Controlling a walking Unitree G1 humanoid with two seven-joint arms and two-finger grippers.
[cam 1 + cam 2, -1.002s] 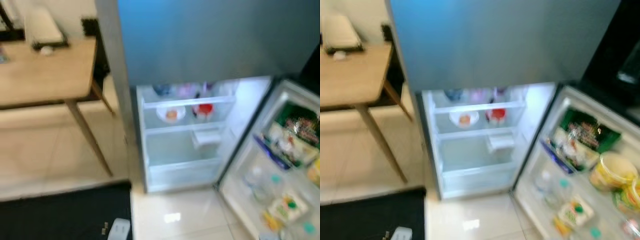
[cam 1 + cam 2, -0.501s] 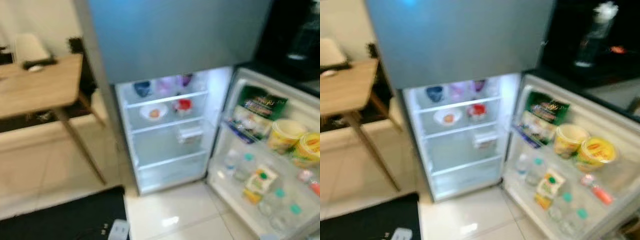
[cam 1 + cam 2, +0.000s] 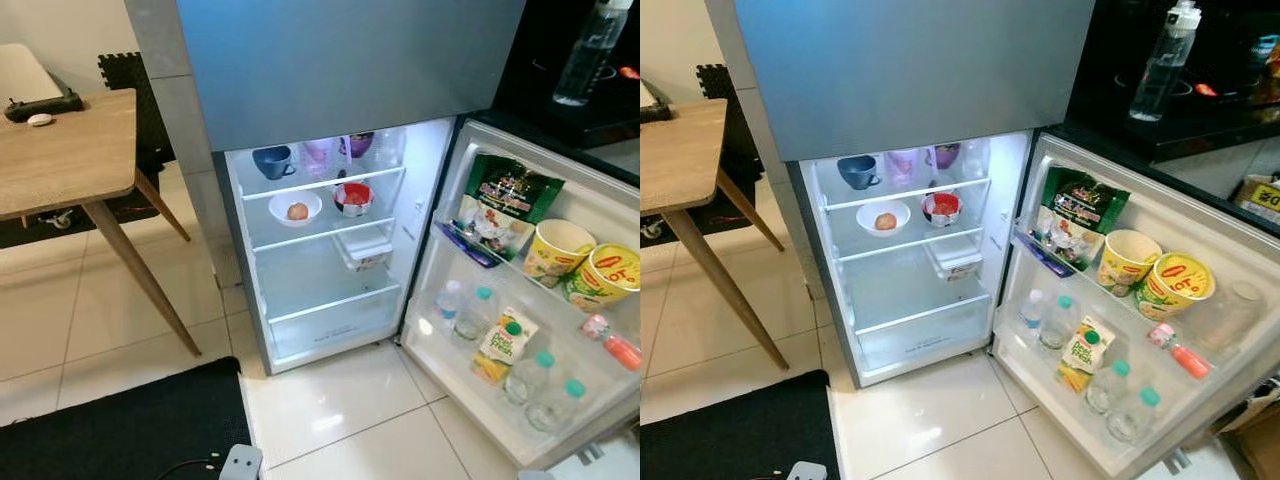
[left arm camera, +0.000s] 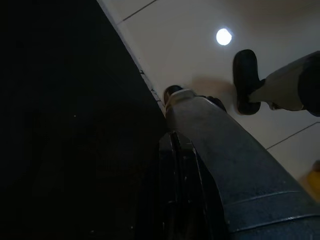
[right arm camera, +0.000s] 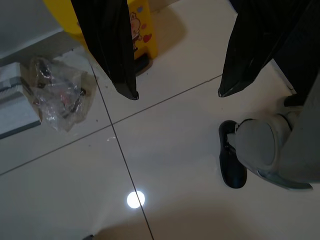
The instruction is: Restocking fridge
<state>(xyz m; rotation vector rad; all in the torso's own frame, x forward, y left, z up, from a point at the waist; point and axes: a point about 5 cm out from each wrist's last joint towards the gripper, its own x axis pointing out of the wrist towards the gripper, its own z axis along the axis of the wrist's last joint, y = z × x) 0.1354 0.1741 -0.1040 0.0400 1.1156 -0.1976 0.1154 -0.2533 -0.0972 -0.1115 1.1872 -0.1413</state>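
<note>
- Left eye view: the fridge [image 3: 330, 240] stands open on pale tiles beside a wooden table [image 3: 60, 160]; nothing in hand, so fetching stock looks next.
- Left wrist view: the left gripper [image 4: 175, 190] hangs, fingers pressed together, over a black mat [image 4: 65, 125].
- Right wrist view: the right gripper [image 5: 175, 65] hangs spread, empty, above tile.

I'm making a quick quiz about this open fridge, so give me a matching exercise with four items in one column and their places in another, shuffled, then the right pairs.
Things:
1. blue mug
2. white bowl with an egg
3. green snack bag
4. juice carton

Places:
A. lower door shelf, among water bottles
B. top inner shelf, left end
C. upper door shelf
D. second inner shelf, beside the red bowl

Pairs: 1-B, 2-D, 3-C, 4-A
</note>
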